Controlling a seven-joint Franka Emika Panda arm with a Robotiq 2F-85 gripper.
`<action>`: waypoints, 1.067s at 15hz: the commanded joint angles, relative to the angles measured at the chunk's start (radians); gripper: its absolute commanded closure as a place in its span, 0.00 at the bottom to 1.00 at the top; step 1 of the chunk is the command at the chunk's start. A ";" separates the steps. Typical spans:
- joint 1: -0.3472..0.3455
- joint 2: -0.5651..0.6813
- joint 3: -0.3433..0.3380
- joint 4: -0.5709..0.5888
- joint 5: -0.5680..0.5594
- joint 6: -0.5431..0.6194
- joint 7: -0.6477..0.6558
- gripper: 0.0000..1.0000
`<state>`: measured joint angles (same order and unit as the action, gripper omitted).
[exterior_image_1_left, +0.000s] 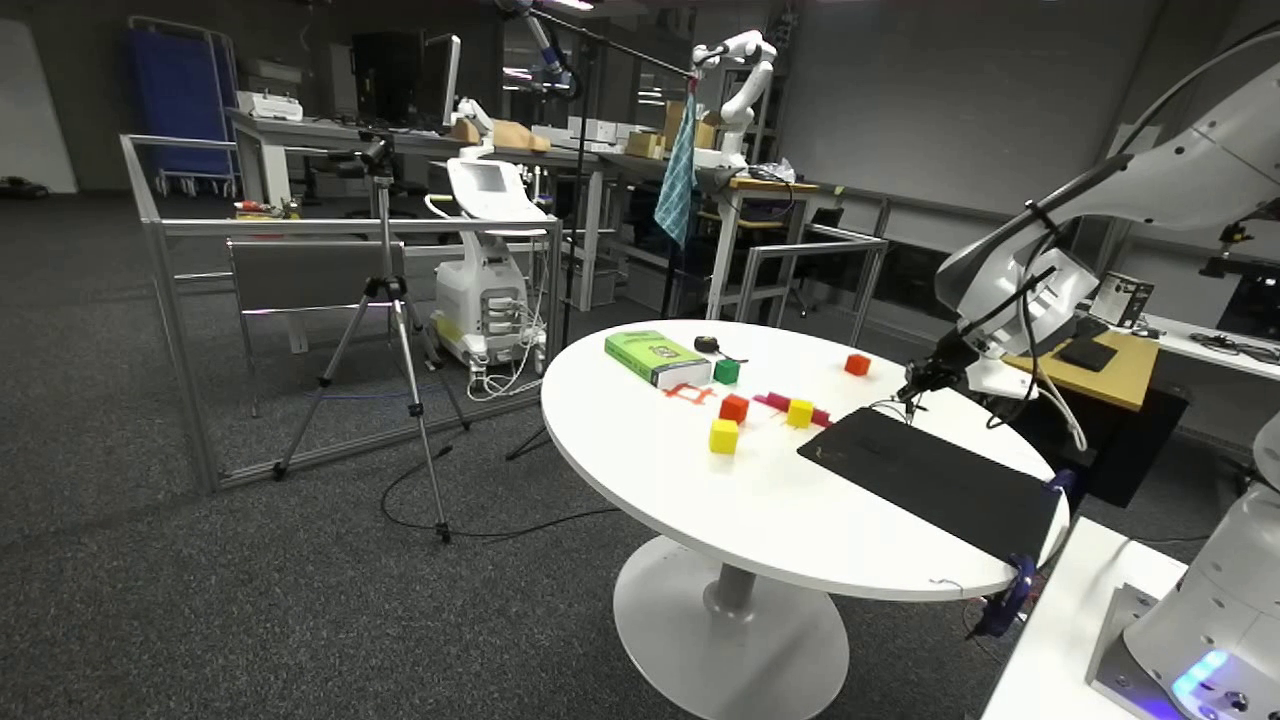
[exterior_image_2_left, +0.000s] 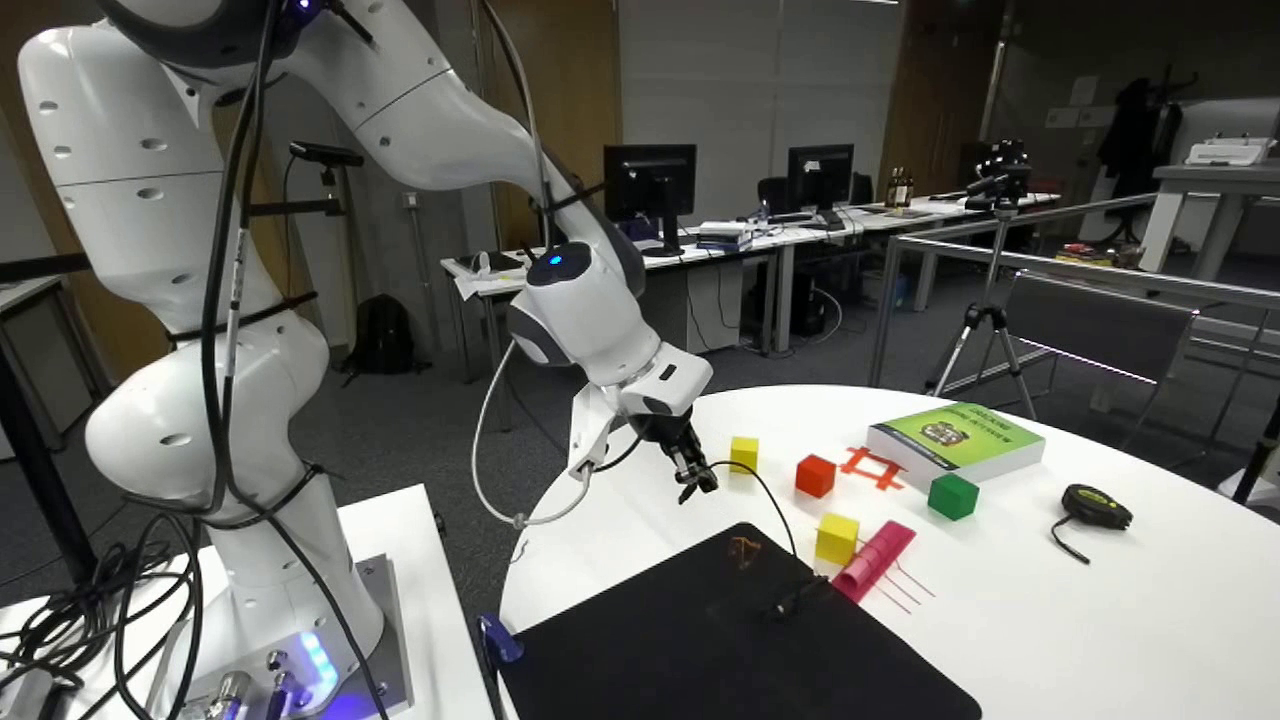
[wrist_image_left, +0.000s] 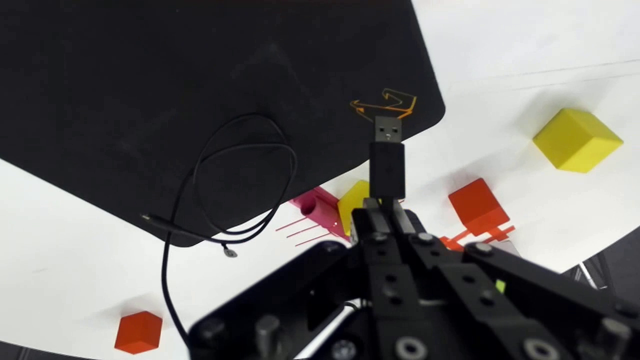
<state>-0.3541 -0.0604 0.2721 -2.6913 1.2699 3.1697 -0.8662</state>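
the pick-up part of the work looks done: the claw (wrist_image_left: 386, 212) has its jaws drawn almost fully together, with a black usb plug (wrist_image_left: 387, 170) pinched between them, its bare metal end pointing outward. the plug seems to hang in the air, over the edge of the black mat (wrist_image_left: 125, 100), near the corner with orange lines (wrist_image_left: 411, 106) in the wrist view. what is left, as i judge it, is the release: the plug is not set down and the grip is not given up. a thin black cable (wrist_image_left: 257, 145), apparently the plug's own, lies in loose loops on the mat and partly over its edge. in an exterior view it arcs down from the claw to the right. on the table (exterior_image_2_left: 1130, 620), right of the claw and beyond the mat, are a pink piece (exterior_image_2_left: 873, 560) with a yellow cube (exterior_image_2_left: 837, 538) just beside it, a red cube (exterior_image_2_left: 815, 476) and a green book (exterior_image_2_left: 960, 445); the claw touches none of these.
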 joint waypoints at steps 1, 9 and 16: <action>0.052 -0.056 0.068 -0.067 0.011 0.058 0.107 0.99; 0.117 -0.061 0.197 -0.129 -0.088 0.016 0.224 0.99; 0.108 0.054 0.288 -0.087 -0.097 0.085 0.177 0.49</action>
<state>-0.2430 -0.0314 0.5421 -2.7783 1.1920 3.2087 -0.6789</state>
